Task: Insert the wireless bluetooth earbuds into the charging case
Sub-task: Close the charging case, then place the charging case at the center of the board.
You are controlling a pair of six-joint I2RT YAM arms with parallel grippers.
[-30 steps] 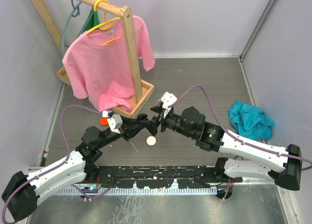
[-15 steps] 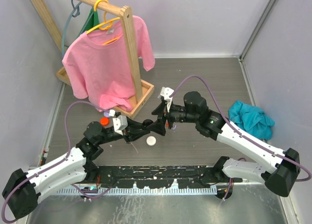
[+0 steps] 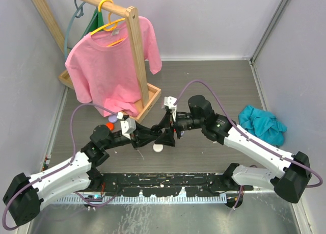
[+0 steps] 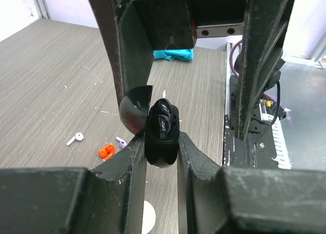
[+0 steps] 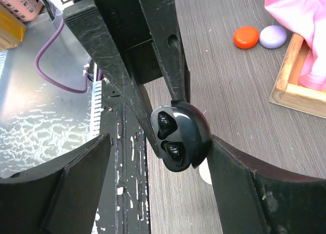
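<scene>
Over the last second the right arm has folded in toward the centre, bringing the right gripper (image 3: 167,137) up against the tip of the left gripper (image 3: 147,137); the white round case (image 3: 159,148) on the table (image 3: 214,86) has not shifted.

At far left, a pink shirt (image 3: 109,66) hangs on the wooden rack (image 3: 136,50). Just near of the rack's base lie an orange round case (image 5: 246,36) and a purple round case (image 5: 273,36), side by side and touching.

The left gripper (image 4: 162,142) pinches the black charging case (image 4: 162,134) between its fingers, above the table, lid swung back. Two dark glossy hollows show in the case (image 5: 181,137); whether earbuds sit in them cannot be told.

The right gripper (image 5: 159,139) stands spread, one finger on each side of the case, holding nothing.

Loose on the table, apart from the held case, lie a white earbud (image 4: 75,138), an orange-red earbud (image 4: 106,151) and a purple earbud (image 4: 121,141), close together.

At far right, a teal cloth (image 3: 262,124) lies crumpled on the table
</scene>
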